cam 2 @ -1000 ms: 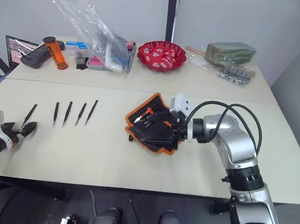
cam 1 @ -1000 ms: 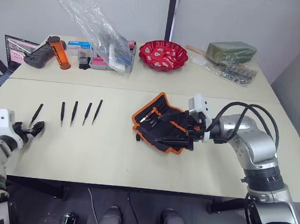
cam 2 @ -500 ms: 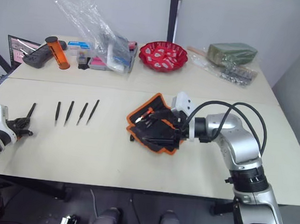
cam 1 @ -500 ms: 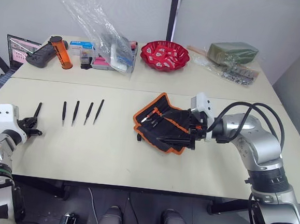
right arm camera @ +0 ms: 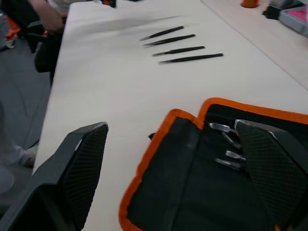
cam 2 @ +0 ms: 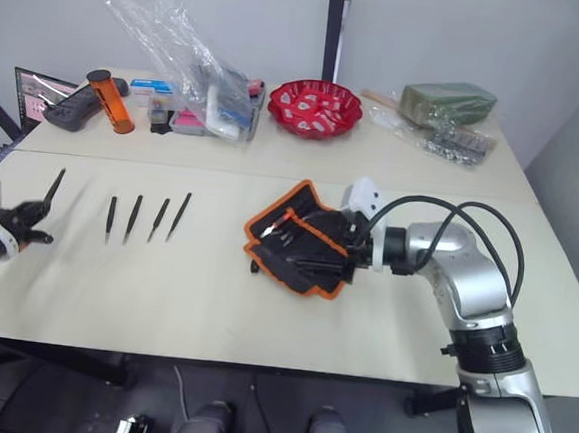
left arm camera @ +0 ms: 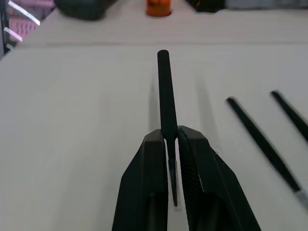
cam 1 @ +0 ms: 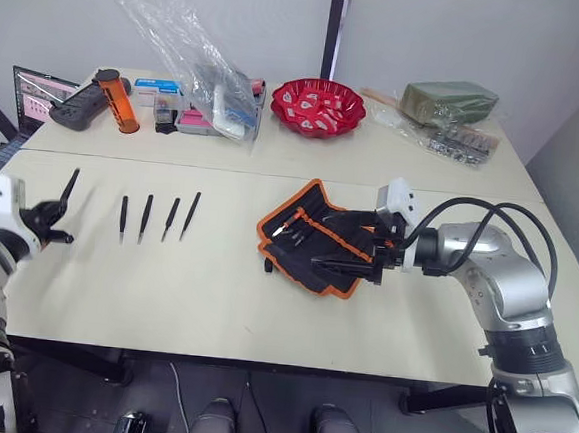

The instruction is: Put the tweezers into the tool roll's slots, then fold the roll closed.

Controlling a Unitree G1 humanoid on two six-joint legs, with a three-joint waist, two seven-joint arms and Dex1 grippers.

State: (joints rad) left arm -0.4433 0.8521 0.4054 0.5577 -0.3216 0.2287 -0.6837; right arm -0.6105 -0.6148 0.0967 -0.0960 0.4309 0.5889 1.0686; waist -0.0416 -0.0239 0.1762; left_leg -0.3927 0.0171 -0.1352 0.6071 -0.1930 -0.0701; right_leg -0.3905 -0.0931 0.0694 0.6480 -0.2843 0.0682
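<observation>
Head view: the left gripper (cam 1: 53, 220) is raised at the table's (cam 1: 213, 301) left edge, clamped on one tweezer (cam 1: 68, 188). Four more tweezers (cam 1: 155, 216) lie in a row nearby. The tool roll (cam 1: 318, 237) lies open mid-table, well apart.

Left wrist view: jaws closed on the tweezer (left arm camera: 165, 101) near its tip. Judged light, stiff and slippery; grip mid-shaft.

Right wrist view: the right gripper's fingers (right arm camera: 79, 163) stand wide apart, straddling the roll's orange-edged corner (right arm camera: 192, 159); the fabric looks limp
</observation>
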